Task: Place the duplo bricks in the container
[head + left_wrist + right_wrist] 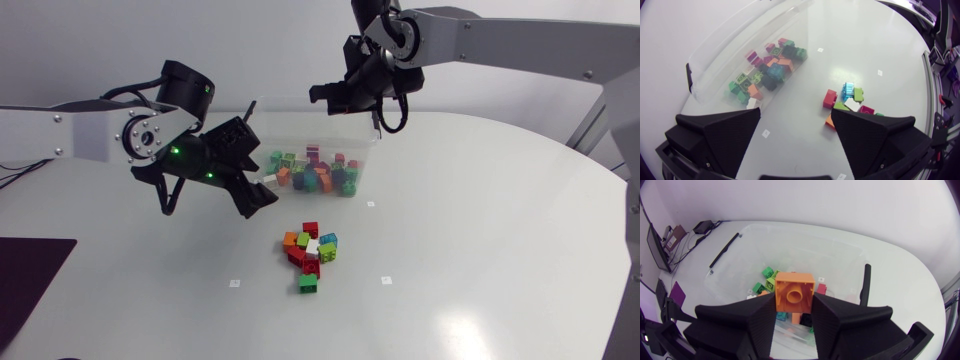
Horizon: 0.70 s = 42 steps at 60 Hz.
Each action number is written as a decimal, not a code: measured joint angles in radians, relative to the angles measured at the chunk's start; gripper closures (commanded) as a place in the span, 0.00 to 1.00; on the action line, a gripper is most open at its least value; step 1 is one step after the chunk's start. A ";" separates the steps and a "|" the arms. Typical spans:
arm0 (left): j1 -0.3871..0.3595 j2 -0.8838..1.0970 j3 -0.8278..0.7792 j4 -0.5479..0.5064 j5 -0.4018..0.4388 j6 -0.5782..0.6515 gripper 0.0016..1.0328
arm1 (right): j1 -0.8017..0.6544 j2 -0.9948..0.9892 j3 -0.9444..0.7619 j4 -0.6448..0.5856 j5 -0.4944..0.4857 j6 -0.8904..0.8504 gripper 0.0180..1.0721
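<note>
One orange brick (794, 286) sits clamped in the right pincer (794, 301).

— What is the surface?
— A white table (480, 220) with a rounded edge.
— Is anything lying on it?
— Small pale square marks (234, 283), well apart from one another, flat on the top. A dark maroon mat (30, 285) sits at the near left corner.
</note>
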 measured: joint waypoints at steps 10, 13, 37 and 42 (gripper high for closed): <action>-0.014 0.025 -0.002 0.000 0.010 0.127 0.05 | -0.001 0.061 0.074 -0.011 0.019 0.000 0.42; -0.021 0.042 -0.005 0.000 0.013 0.167 0.05 | -0.001 0.075 0.093 -0.023 0.021 0.000 0.32; -0.032 0.156 -0.014 -0.043 0.036 0.424 0.06 | -0.005 0.082 0.145 -0.069 0.026 0.000 0.09; -0.039 0.172 -0.014 -0.075 0.043 0.463 0.06 | -0.006 0.037 0.094 -0.067 0.026 0.000 0.09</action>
